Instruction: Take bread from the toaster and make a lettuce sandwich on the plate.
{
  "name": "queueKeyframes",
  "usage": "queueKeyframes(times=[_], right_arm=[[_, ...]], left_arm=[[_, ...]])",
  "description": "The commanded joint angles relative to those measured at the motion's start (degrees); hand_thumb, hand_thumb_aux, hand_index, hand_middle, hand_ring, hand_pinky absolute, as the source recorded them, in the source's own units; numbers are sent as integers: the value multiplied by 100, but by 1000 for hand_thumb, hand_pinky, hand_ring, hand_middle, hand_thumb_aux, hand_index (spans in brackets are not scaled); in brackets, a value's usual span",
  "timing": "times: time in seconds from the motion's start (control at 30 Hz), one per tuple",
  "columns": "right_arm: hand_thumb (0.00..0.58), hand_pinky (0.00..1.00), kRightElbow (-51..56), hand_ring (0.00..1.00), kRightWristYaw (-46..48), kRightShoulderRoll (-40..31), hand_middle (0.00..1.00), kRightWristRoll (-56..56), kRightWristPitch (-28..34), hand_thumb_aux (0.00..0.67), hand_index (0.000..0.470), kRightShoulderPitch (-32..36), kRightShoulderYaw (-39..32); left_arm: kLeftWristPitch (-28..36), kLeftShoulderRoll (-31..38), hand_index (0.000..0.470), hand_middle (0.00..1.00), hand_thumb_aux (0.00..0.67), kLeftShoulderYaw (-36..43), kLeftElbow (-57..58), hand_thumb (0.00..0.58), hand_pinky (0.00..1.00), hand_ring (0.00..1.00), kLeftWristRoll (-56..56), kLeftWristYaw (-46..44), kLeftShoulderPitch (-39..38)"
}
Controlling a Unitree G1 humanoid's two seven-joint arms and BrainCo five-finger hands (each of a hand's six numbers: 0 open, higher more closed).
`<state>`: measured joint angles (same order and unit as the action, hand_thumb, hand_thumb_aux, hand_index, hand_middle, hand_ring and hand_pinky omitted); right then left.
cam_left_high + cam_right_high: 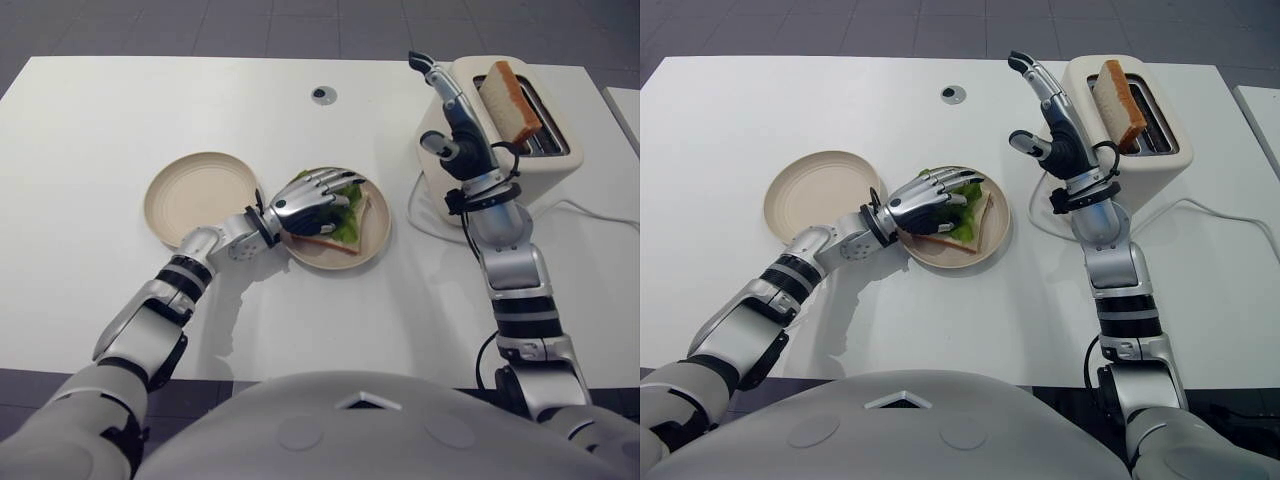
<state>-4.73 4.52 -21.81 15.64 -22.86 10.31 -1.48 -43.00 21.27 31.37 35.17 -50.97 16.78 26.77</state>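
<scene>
Two plates are sitting on the counter (120,110): the bare plate (195,205), and the second plate (330,262) carrying one bread slice (372,215) plus lettuce (348,222). The left robot hand (310,203) is spread open over the lettuce. The right robot hand (455,125) is hovering spread and empty beside the one toaster (545,165), where one raised slice (510,100) is standing.

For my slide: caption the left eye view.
Left robot hand over lettuce and bread; right robot hand open beside toaster.

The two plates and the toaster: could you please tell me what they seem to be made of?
Empty plate and sandwich plate: matte beige, no glaze shine, probably plastic or fibre composite. Toaster: smooth cream shell, soft sheen, likely plastic.
</scene>
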Motion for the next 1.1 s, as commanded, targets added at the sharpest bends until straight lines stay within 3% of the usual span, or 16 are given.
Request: queueKeyframes(times=[0.03,0.2,0.3,0.43,0.63,0.8,1.1], right_arm=[[0,0,-331,0,20,-43,0,-374,-205,0,0,109,309],[0,0,-570,0,-81,-462,0,-420,-232,0,0,275,1141],[0,0,-376,0,-85,-1000,0,111,197,0,0,273,1580],[0,0,450,0,285,-1608,0,515,742,0,0,100,1526],[0,0,1179,0,818,-1964,0,808,1270,0,0,-193,1122],[0,0,1574,0,716,-2099,0,957,1440,0,0,-174,927],[0,0,1381,0,284,-2145,0,1060,1501,0,0,-112,985]], left_arm=[[-41,19,0,0,0,-252,80,0,0,0,308,248,91],[-710,45,0,0,0,-519,-99,0,0,0,1373,-153,-47],[-942,100,0,0,0,-616,-202,0,0,0,1813,-475,-150],[-1017,157,0,0,0,-772,-259,0,0,0,1976,-674,-227],[-1088,200,0,0,0,-937,-229,0,0,0,2028,-853,-290],[-1080,174,0,0,0,-967,-82,0,0,0,1907,-866,-276],[-1073,167,0,0,0,-984,-127,0,0,0,1881,-879,-310]])
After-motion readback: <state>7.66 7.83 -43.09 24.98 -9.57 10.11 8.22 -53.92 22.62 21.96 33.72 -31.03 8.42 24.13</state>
